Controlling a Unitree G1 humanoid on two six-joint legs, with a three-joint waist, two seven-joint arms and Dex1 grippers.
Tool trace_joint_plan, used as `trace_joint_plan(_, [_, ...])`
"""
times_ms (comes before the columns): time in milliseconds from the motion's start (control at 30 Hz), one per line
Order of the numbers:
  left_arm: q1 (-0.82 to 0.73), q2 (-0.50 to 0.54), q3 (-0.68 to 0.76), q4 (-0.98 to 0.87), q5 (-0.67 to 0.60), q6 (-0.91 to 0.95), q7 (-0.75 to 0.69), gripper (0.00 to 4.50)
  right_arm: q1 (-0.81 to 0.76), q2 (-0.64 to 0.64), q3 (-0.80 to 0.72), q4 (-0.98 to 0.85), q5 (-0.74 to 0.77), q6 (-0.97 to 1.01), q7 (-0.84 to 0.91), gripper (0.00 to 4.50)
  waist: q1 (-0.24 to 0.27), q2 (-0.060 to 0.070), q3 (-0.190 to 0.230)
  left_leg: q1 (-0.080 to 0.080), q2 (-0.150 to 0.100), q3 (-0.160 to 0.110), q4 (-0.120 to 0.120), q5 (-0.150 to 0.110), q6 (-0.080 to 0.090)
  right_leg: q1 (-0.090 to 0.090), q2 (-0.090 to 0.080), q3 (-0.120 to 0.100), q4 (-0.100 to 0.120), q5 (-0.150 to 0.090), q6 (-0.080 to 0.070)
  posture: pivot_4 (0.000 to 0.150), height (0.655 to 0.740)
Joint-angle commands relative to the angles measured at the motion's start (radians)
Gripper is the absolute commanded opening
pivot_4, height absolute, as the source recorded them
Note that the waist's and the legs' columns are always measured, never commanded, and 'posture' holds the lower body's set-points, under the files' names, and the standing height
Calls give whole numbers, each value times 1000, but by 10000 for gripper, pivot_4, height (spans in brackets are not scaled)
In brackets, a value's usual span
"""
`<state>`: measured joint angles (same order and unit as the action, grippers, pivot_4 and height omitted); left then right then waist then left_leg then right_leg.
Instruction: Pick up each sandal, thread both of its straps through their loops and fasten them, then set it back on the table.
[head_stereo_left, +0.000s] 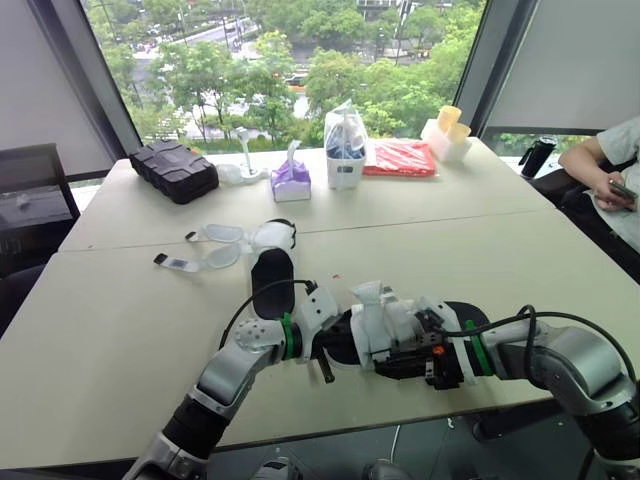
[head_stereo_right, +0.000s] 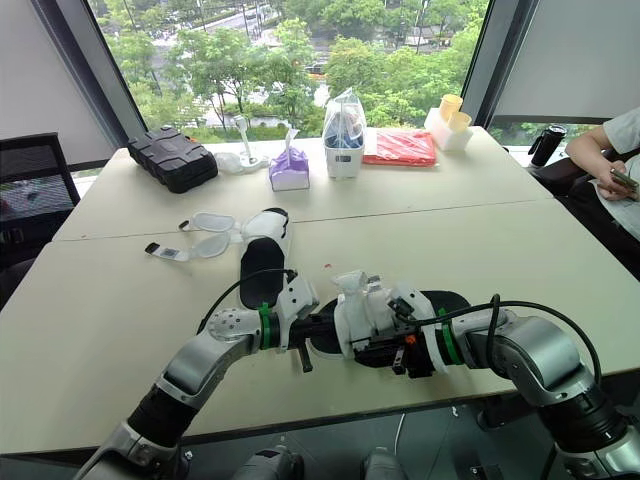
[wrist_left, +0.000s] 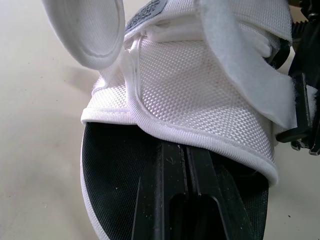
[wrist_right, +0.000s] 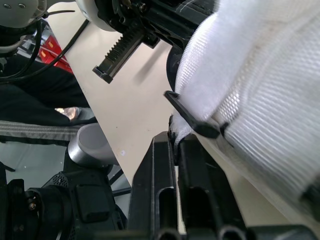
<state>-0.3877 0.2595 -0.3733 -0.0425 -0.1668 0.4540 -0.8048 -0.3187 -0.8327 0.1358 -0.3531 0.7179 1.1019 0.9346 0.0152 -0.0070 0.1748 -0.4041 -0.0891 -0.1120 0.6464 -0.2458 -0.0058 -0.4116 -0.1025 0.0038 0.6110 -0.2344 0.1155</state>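
White mesh sandal, black sole, lower centre of frame, at near tabletop edge. I see left gripper jaws closed together, tips under mesh upper. Right gripper jaws pinching sandal edge. Centre-left: second sandal, straps loose.

Two pale tables carry everything before me: the near table butts against the far table along a straight seam. Just on my side of that seam lies the unfastened sandal, black sole up, its two white straps spread flat toward my left. Across the far table, left to right, sit a black case, a white stand, a purple tissue pack, a clear bag, a red packet and a white box with yellow cups.
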Motion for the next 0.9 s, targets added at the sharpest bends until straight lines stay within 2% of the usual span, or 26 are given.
trace_joint_plan(33, [26, 5, -25, 23, 12, 35, 2, 0, -18, 7, -8, -20, 11, -7, 9, 335, 0, 0, 0, 0, 0, 0, 0, 0, 0, 0, 0, 0, 0, 0, 0, 1500, 7400])
trace_joint_plan(167, [30, 7, -24, 16, 10, 40, 4, 0, 15, -17, 38, -34, -17, -20, 26, 335, 0, 0, 0, 0, 0, 0, 0, 0, 0, 0, 0, 0, 0, 0, 0, 1500, 7400])
trace_joint_plan(400, [38, 12, -26, -1, 9, 53, 0, 0, 162, -67, 112, -92, -51, -64, 67, 335, -2, 1, -1, 0, 0, -1, -1, 0, 0, 0, 0, -2, 0, 0, 2, 1500, 7400])
trace_joint_plan(900, [60, 30, -50, -36, 9, 71, -16, 0, 340, -174, 59, -216, -29, -110, 103, 335, 1, 1, -1, -1, 0, -2, -1, -1, 0, 1, 0, -3, 0, -2, 3, 1500, 7400])
